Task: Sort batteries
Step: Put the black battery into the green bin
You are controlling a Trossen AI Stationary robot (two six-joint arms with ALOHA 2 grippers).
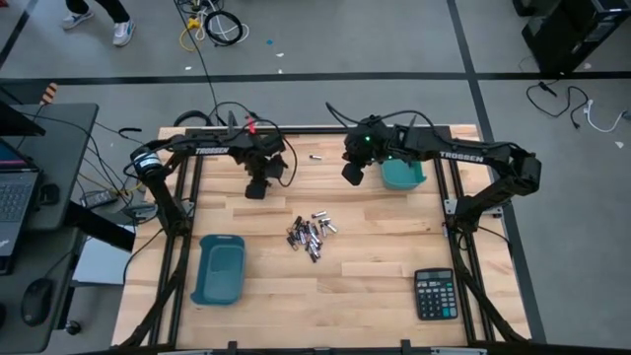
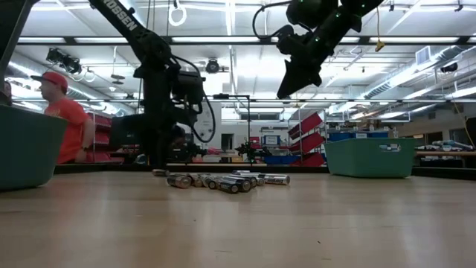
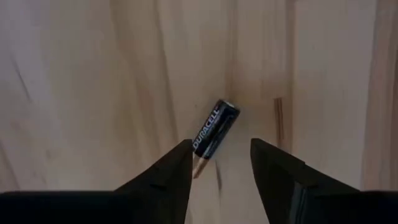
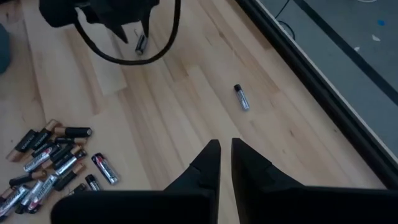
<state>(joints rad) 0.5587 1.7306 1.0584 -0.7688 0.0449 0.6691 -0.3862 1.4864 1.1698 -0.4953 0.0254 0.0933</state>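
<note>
Where the wood grain runs pale, a cylindrical black battery [image 3: 214,130] lies.

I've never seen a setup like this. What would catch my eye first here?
Probably the heap of batteries in the middle of the wooden table, with two dark arms reaching in over its far side. The left gripper hangs open over a single black Duracell battery lying on the wood. A teal bin sits at the near left and a black calculator at the near right.
</note>
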